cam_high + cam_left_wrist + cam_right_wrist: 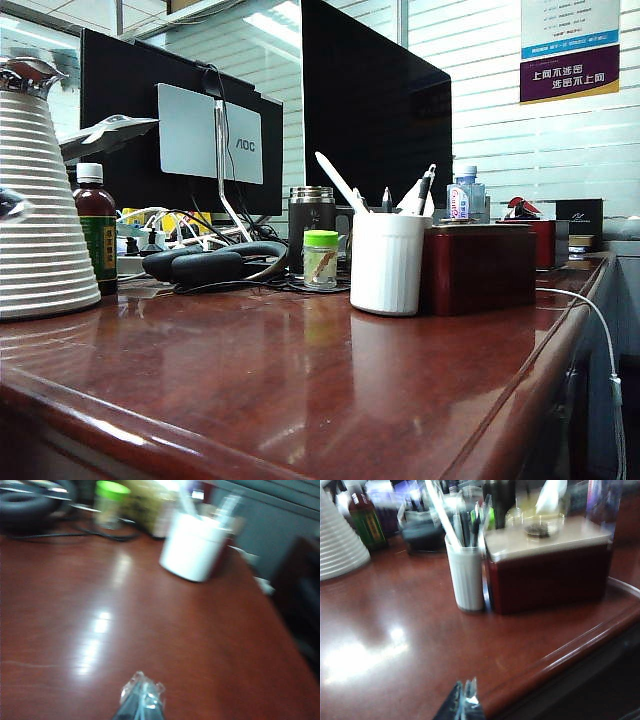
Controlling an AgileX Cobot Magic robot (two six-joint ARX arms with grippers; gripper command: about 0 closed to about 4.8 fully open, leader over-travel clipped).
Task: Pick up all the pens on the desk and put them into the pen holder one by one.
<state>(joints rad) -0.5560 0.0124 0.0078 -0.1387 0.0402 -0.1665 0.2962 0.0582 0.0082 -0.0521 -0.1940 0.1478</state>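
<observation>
With every pen [335,180] standing in the pen holder [386,264] beside the red box [550,575], a careless sweep could tip that light cup across the glossy bench [300,390]. Left end effector [142,697] and right end effector [465,702] hang over bare wood, fingers pressed together, holding nothing.

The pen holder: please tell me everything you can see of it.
The pen holder is a white cylindrical cup, apparently plastic, with fine vertical ribs on its wall. It stands upright on the desk, close beside a dark red box; whether they touch is unclear. Several pens stick out of its open top, leaning outward, among them a long white one. A green-capped jar stands apart on its other side. Neither end effector is near it.
</observation>
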